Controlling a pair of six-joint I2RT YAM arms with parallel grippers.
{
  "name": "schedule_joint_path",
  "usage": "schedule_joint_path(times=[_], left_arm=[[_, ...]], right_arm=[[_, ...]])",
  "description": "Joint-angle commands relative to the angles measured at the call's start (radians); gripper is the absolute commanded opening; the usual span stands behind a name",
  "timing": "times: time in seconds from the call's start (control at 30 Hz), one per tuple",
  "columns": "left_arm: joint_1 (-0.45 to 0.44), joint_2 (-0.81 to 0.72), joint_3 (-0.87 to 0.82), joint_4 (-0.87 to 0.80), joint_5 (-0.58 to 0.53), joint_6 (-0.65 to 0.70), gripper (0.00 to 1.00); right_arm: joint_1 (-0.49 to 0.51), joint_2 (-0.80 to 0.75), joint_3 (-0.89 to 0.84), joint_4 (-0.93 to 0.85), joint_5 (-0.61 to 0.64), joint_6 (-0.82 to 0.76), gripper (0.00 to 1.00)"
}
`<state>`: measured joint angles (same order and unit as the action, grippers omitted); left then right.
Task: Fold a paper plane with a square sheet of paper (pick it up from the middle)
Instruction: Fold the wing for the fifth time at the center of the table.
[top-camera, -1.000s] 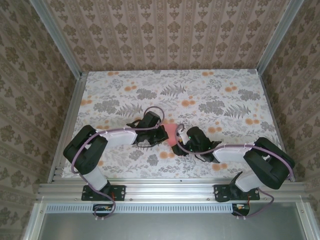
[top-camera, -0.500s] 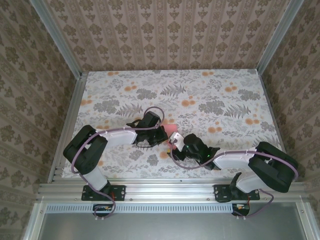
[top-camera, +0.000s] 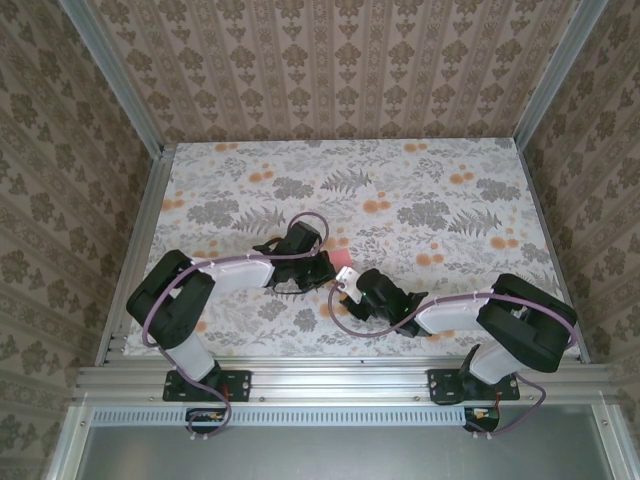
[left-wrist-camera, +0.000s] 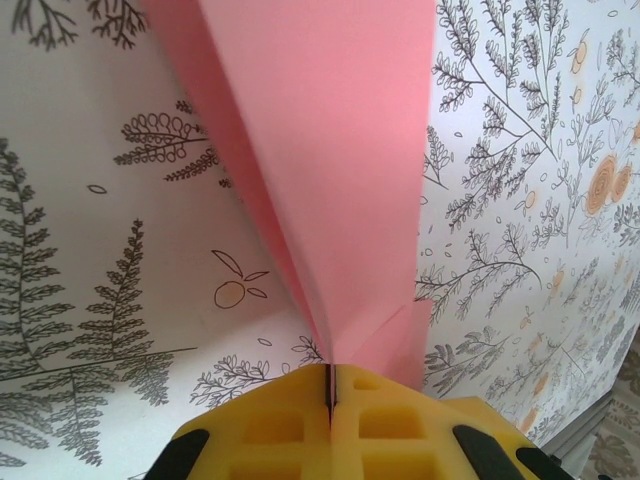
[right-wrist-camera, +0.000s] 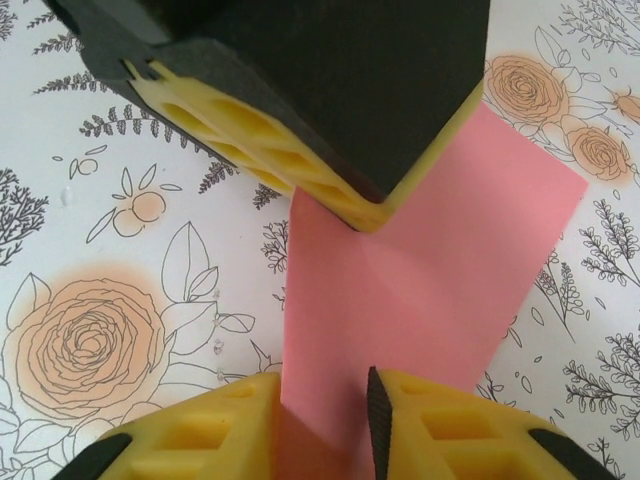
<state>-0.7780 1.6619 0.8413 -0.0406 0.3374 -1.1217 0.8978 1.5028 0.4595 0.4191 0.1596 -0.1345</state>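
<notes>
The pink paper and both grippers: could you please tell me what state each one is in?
pink paper sheet: folded, with a crease running to its pinched end.
left gripper: shut on the pink paper sheet.
right gripper: open, one finger on each side of the paper, not clamped.

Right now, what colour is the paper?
Salmon pink; the paper shows best in the left wrist view.
</notes>
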Motion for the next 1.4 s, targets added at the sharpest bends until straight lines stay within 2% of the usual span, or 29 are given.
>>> schedule_joint_path(times=[0.0,0.13,0.3,0.47,0.63,0.77,0.9,1.03,1.17,1.23,1.37], left_arm=[[-0.002,-0.002,0.026,-0.032,0.006,0.025,0.0],[-0.003,-0.008,0.025,-0.043,-0.001,0.028,0.02],[-0.003,-0.016,0.033,-0.041,-0.001,0.029,0.13],[0.003,-0.068,0.026,-0.055,-0.042,0.035,0.42],[0.003,-0.165,-0.021,-0.081,-0.134,0.043,0.57],[0.003,-0.231,-0.06,-0.086,-0.188,0.049,0.59],[0.001,-0.252,-0.075,-0.074,-0.195,0.062,0.59],[-0.003,-0.239,-0.069,-0.055,-0.18,0.074,0.57],[-0.011,-0.208,-0.053,-0.045,-0.17,0.083,0.54],[-0.014,-0.19,-0.041,-0.038,-0.158,0.086,0.53],[-0.021,-0.155,-0.014,-0.039,-0.15,0.09,0.56]], right_arm=[[0.006,0.013,-0.001,0.021,0.026,0.022,0.27],[0.006,0.012,-0.019,0.042,0.038,0.056,0.2],[0.005,0.025,-0.028,0.047,0.021,0.092,0.09],[-0.017,0.024,-0.063,0.118,-0.007,0.191,0.04],[-0.063,0.03,-0.065,0.131,-0.089,0.354,0.03],[-0.132,0.036,-0.09,0.187,-0.192,0.515,0.03],[-0.214,0.06,-0.118,0.265,-0.302,0.637,0.02],[-0.264,0.081,-0.128,0.296,-0.35,0.752,0.03],[-0.29,0.1,-0.158,0.372,-0.347,0.854,0.03],[-0.293,0.098,-0.176,0.406,-0.339,0.879,0.03],[-0.295,0.099,-0.17,0.443,-0.409,0.846,0.03]])
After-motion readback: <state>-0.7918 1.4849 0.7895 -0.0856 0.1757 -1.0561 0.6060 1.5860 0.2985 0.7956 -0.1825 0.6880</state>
